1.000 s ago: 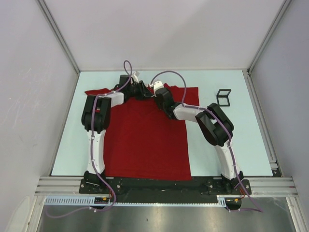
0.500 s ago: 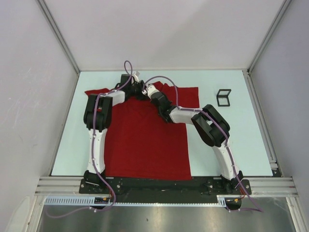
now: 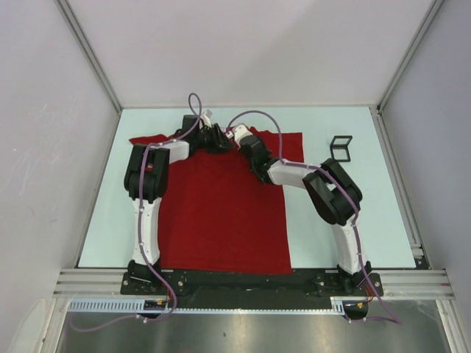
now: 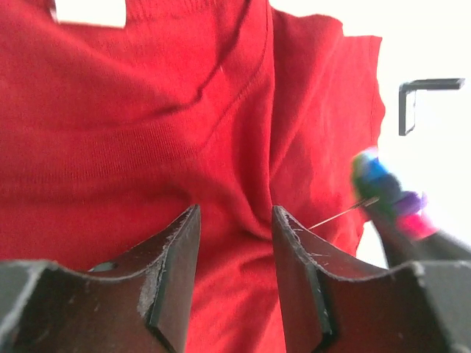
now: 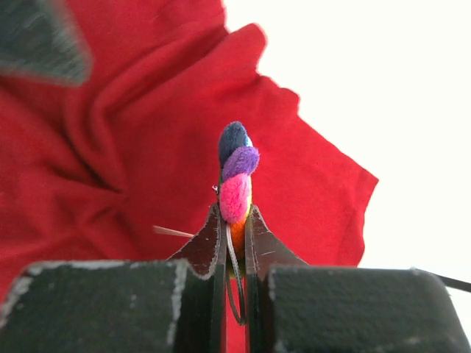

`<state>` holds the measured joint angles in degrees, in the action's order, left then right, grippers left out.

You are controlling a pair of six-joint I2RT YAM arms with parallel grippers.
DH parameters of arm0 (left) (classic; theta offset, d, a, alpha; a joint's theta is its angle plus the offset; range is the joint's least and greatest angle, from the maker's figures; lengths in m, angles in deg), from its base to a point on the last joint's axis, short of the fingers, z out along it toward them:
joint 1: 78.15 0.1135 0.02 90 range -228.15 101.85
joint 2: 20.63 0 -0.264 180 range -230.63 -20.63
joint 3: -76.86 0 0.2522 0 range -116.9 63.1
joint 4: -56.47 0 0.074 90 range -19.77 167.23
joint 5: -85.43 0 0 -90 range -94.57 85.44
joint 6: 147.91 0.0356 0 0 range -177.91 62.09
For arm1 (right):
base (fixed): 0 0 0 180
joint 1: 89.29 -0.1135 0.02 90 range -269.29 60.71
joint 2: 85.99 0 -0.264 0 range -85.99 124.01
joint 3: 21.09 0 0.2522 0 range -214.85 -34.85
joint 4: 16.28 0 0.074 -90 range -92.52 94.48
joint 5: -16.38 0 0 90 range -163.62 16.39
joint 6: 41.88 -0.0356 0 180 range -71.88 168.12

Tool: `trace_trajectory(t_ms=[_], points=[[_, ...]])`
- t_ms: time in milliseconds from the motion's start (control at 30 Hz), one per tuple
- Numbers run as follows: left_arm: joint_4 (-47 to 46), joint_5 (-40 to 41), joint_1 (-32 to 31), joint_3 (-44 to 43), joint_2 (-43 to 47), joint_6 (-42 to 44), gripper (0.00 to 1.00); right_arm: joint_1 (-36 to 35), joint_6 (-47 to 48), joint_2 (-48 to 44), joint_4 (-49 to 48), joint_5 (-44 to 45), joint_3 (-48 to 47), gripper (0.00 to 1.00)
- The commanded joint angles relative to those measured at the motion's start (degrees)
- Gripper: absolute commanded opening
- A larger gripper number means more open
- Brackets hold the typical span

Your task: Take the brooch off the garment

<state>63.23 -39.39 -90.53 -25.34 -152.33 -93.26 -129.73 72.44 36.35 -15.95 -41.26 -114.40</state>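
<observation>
Pale blue-green table (image 3: 110, 213) enclosed by plain white walls (image 3: 257, 51).

Matt red knit, fuzzy beads and scuffed black plastic are showing.

The garment (image 4: 147, 132) is showing as soft, matt cloth with a fine knitted weave, rumpling into folds. The brooch (image 5: 235, 184) is looking fuzzy and felt-like, with a thin, glinting metal pin (image 4: 338, 215). The left gripper (image 4: 234, 220) and the right gripper (image 5: 235, 220) are showing matt black plastic, roughened and whitish at the edges. The table (image 3: 353, 213) is looking smooth and pale.
</observation>
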Motion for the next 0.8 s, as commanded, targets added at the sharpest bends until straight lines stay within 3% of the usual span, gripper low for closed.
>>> trace_trajectory(t_ms=[0,67,167,200,267,367,533,600,700,767], points=[[-5.37,1.08,-0.8,3.8,8.12,3.36,0.49,3.96,-8.3,-12.1,1.38,-8.05,1.67,0.0],[-7.66,1.17,-0.89,7.05,10.05,3.36,0.49,6.68,-11.12,-14.32,2.88,-13.17,2.82,0.0],[-13.72,-0.58,-0.98,11.44,13.3,2.66,0.5,11.94,-18.14,-16.26,4.99,-28.1,3.43,0.0],[-16.96,-1.55,-1.06,12.15,13.92,2.48,0.5,13.27,-21.64,-16.26,5.17,-37.36,3.61,0.0],[-19.0,-4.8,-1.42,13.21,14.45,2.48,0.5,15.91,-25.44,-16.09,3.43,-45.59,4.14,0.0],[-25.48,-11.38,-1.94,12.86,13.23,0.82,0.49,19.96,-31.07,-14.42,0.09,-65.51,4.31,0.0],[-38.51,-21.41,-2.64,13.29,10.67,-7.52,0.49,25.41,-38.19,-11.69,-4.57,-78.14,4.31,0.0],[-35.91,-20.11,-3.08,13.47,11.55,-5.88,0.49,27.08,-43.63,-10.73,-7.91,-81.38,5.45,0.0],[-24.13,-14.84,-5.54,11.55,12.96,6.21,0.45,28.67,-51.46,-10.2,-16.52,-83.77,7.56,0.0],[-19.04,-13.34,-8.0,9.44,12.7,9.06,0.42,28.67,-54.18,-9.85,-19.52,-83.69,7.92,0.0]])
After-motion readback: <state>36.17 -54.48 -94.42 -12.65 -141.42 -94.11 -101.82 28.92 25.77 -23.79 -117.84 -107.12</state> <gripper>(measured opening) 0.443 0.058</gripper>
